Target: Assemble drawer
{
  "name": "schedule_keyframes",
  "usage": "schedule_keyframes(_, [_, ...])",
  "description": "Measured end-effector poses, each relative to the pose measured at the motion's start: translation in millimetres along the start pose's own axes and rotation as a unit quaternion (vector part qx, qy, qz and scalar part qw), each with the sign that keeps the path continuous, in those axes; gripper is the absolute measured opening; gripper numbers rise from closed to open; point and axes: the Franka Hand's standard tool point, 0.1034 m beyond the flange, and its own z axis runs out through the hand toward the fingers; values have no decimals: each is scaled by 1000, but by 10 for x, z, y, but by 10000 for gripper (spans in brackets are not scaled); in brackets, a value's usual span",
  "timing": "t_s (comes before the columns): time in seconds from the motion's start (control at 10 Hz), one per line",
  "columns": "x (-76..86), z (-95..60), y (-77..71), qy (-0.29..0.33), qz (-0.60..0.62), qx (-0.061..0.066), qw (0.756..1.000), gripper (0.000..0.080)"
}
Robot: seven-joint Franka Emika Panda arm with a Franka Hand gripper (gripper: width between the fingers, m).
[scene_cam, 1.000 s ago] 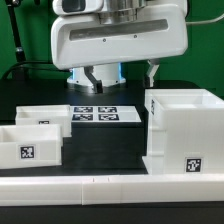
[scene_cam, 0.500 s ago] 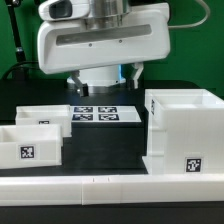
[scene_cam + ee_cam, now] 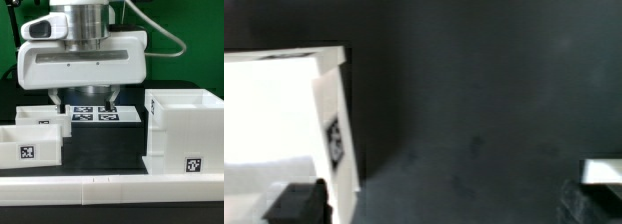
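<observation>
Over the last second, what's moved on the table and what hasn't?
The gripper has travelled toward the exterior view's left and come down a little. It now hangs over the table in front of the marker board, near the trays. Its fingers stand apart with nothing between them, and it took hold of nothing. The casing, the front tray and the rear tray stayed put.

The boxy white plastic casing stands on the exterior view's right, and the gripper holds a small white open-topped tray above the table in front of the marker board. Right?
No. In the exterior view the gripper is open and empty above the table in front of the marker board; both white trays sit on the table at the view's left. The casing is placed as stated.
</observation>
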Motion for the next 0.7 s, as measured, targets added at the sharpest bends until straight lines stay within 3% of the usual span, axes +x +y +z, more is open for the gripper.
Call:
schedule_keyframes(0.2, [37, 14, 155, -6, -16, -1, 1000, 648])
schedule_keyframes(0.7, [38, 24, 128, -5, -17, -2, 1000, 648])
